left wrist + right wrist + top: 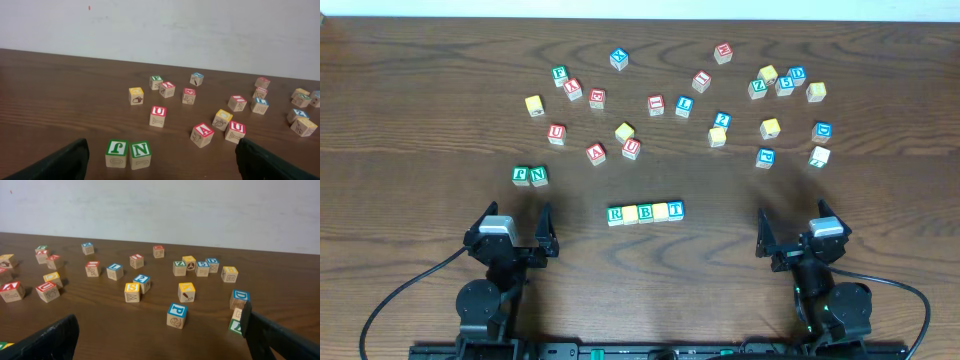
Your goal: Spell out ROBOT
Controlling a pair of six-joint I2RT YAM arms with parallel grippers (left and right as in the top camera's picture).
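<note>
Looking down on the dark, grainy wooden table [410,140], there's one tidy row of five little square wooden cubes near the front middle, sides touching. Left to right it goes green R cube [616,214], yellow-faced cube [631,213], green B cube [646,212], second yellow-faced cube [661,211], blue T cube [676,210]. I can't read the letters on the two yellow tops.

Two more sit as a pair off to the left, the green J cube [522,176] touching the green N cube [539,177]. The loose cubes [656,105] are scattered across the back, roughly two dozen, pale wood with colored faces.

Two matte black grippers: the left gripper [515,220] and the right gripper [793,218] are both spread wide and gripping nothing, one on either side of the row and well apart from it.
</note>
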